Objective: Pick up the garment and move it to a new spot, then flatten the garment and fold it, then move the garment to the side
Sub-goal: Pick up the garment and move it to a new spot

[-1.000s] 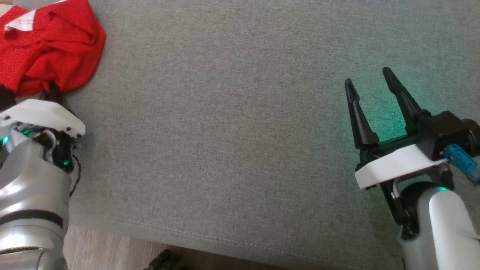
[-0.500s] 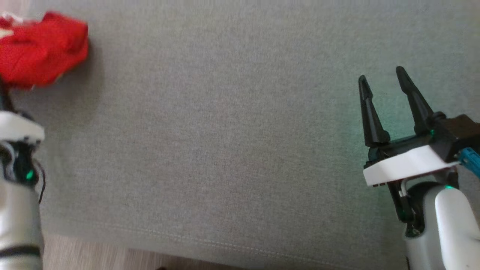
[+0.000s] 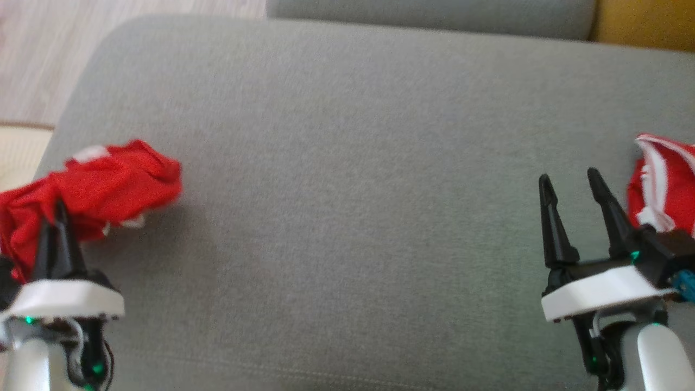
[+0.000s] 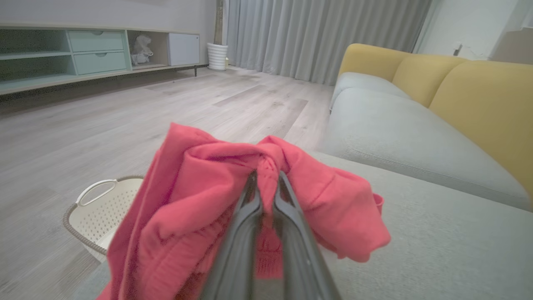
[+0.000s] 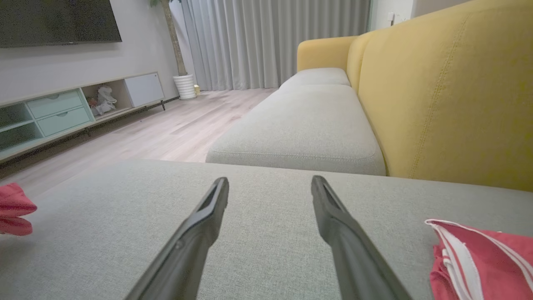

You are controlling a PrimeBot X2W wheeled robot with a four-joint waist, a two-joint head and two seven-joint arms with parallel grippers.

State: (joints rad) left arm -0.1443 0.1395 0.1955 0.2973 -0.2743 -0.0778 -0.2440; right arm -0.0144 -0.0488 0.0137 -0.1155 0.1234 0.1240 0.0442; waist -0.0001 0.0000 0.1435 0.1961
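The garment (image 3: 108, 184) is a crumpled red cloth bunched at the left end of the grey sofa cushion (image 3: 347, 136). My left gripper (image 3: 58, 209) is shut on a fold of it, near the cushion's left edge. In the left wrist view the red garment (image 4: 200, 175) drapes over both sides of the left gripper (image 4: 266, 177), pinched at the tips. My right gripper (image 3: 569, 176) stands open over the cushion's right part with nothing between its fingers. The right wrist view shows the right gripper (image 5: 270, 181) open above bare fabric, and the garment (image 5: 12, 208) far to the left.
A second red cloth with white stripes (image 3: 665, 190) lies just right of my right gripper, also low right in the right wrist view (image 5: 479, 258). A white perforated basket (image 4: 104, 208) stands on the wooden floor beside the cushion's left end. A yellow backrest (image 5: 449, 91) rises along one side.
The head camera has shifted, bringing the cushion's far edge, the floor and the striped red cloth into the picture. My left gripper keeps its hold on the garment. The right gripper stays open.
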